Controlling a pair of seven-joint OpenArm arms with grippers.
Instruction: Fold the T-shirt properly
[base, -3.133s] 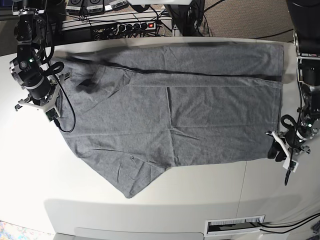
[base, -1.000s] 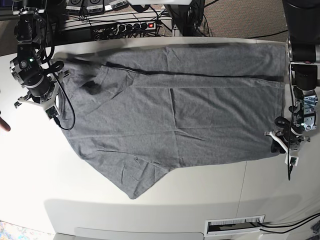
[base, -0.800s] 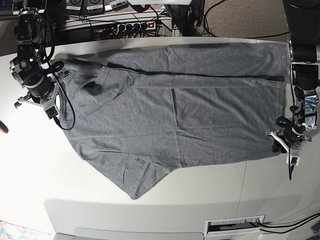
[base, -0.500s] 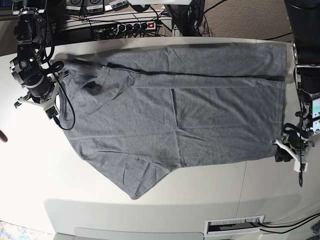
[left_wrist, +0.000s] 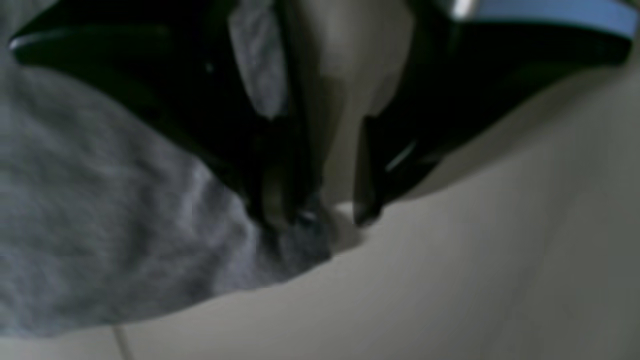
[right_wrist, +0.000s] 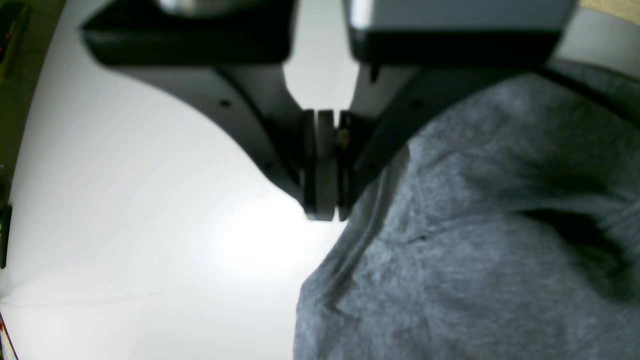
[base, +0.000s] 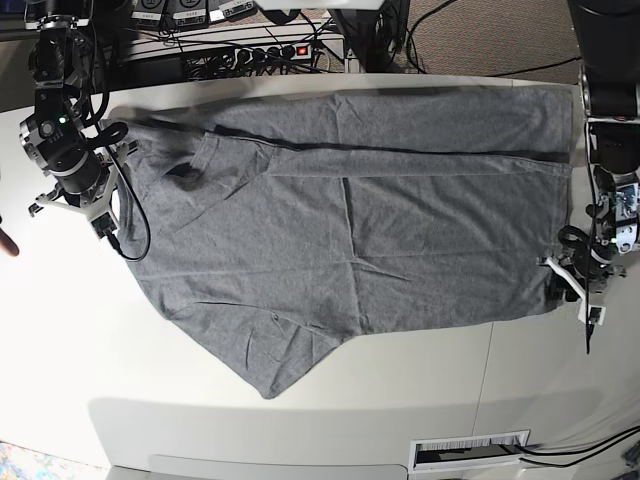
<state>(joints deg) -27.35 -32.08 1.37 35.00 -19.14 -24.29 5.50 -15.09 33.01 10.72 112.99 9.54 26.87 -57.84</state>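
Note:
The grey T-shirt (base: 350, 230) lies spread flat across the table, its far long edge folded over along a dark crease. One sleeve points toward the table's front. My left gripper (base: 562, 288) stands at the shirt's near right corner. In the left wrist view its jaws (left_wrist: 320, 215) are open, one fingertip (left_wrist: 272, 210) rests on the corner of the cloth (left_wrist: 100, 225), and bare table shows in the gap. My right gripper (base: 98, 212) sits at the shirt's left edge, shut (right_wrist: 322, 200), with nothing seen between the pads. The cloth's edge (right_wrist: 475, 250) lies just beside it.
A power strip (base: 265, 50) and cables lie behind the table's far edge. A person's fingertip (base: 5, 245) shows at the left border. A white labelled strip (base: 470, 452) sits at the front edge. Bare white table (base: 420, 380) lies in front of the shirt.
My left gripper has shifted slightly along the shirt's right corner, dipping forward and coming back. The right arm and the shirt have barely moved.

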